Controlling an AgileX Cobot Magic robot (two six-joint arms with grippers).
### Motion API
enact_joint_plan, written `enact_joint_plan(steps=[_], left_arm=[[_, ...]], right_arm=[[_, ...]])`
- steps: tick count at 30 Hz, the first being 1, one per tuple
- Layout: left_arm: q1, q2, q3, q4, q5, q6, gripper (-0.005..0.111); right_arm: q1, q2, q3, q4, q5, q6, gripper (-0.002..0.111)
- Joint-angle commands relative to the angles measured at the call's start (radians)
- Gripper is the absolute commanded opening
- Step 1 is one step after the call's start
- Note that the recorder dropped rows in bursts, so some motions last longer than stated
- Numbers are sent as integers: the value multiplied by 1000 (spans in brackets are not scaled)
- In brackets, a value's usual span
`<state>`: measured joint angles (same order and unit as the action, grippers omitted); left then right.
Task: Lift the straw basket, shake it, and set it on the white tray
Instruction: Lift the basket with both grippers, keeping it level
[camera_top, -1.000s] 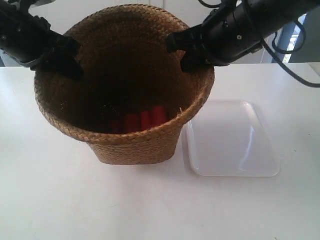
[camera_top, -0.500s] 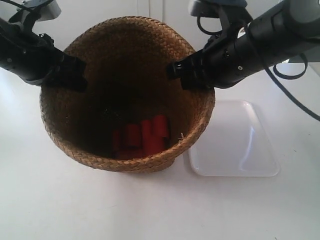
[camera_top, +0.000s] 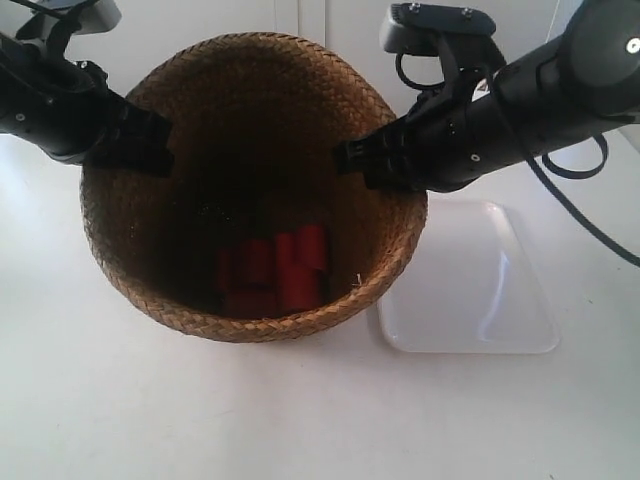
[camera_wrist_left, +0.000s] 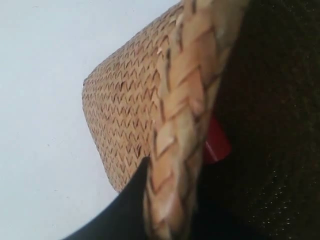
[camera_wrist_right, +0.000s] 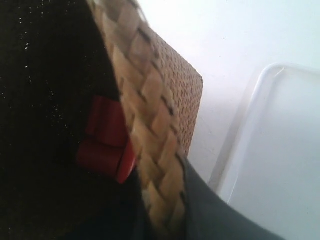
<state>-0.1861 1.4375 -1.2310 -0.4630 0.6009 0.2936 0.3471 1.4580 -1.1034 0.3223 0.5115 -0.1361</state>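
Exterior view, against the two prior frames: the straw basket (camera_top: 255, 150) no longer shows its outer wall and base standing on the worktop (camera_top: 300, 420). Its mouth now tips toward the camera and the near rim hides the base, so I judge it lifted clear. The red cylinders (camera_top: 272, 272) inside have slid a little across the bottom since half a second ago, and both arms have moved down. Reading: lift done, shake under way, placement not yet begun. The white tray (camera_top: 470, 300) lies bare, toward the worktop edge at this view's right, just beside the basket. The basket hangs over the worktop's middle, nearer the far edge than the near one. The right wrist view shows the tray (camera_wrist_right: 280, 150) next to the braided rim (camera_wrist_right: 145, 120), so the arm at the exterior view's right is the right arm. The right end effector (camera_top: 362, 165) is clamped on the rim on the tray side, a dark finger (camera_wrist_right: 210, 215) pressed to the outer wall. The left end effector (camera_top: 148, 150) grips the opposite side of the rim (camera_wrist_left: 185, 125), its outer finger (camera_wrist_left: 125, 210) against the weave. The inner fingers are lost in the dark interior. The basket thus hangs between the two grips, rim level with them, body below.
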Motion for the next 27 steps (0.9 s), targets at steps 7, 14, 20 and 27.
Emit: enact_joint_plan(steps=[7, 14, 20, 27], left_arm=[[-44, -156, 34, -37, -84, 22, 0], [-59, -90, 17, -48, 1, -1, 0], [-71, -165, 15, -27, 29, -16, 0], [-60, -103, 43, -17, 58, -57, 0]], right_arm=[[29, -126, 37, -25, -19, 6, 0], [33, -44, 19, -5, 26, 18, 0], [54, -158, 35, 10, -18, 10, 0], [33, -61, 34, 25, 54, 9, 0]])
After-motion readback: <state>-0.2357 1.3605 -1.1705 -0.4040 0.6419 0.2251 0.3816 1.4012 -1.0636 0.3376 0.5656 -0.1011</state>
